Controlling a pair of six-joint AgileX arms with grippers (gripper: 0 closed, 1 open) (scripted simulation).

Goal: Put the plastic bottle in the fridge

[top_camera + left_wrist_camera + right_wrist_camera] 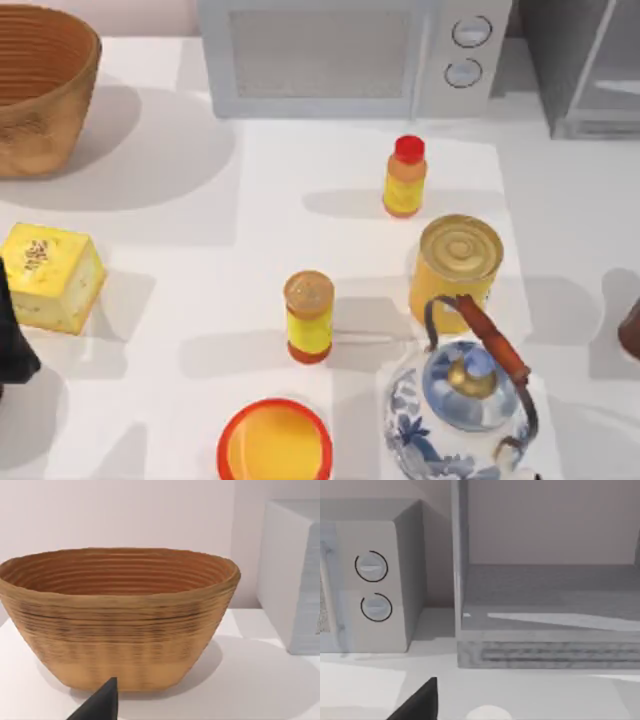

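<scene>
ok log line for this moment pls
task: bottle to fridge | plastic bottle: table's right edge, not gripped | fridge: open, facing right wrist camera | left arm: parked at left edge | step: grasp pending

My left arm (12,340) sits low at the left edge. One dark fingertip (100,705) of the left end effector juts forward. A right fingertip (420,702) does likewise.

No readable text, yellow bottle labels blank, microwave (355,55) knobs unmarked

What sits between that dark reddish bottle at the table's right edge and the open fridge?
Nothing: in the top view, only bare white table runs from the plastic bottle up to the fridge.
</scene>
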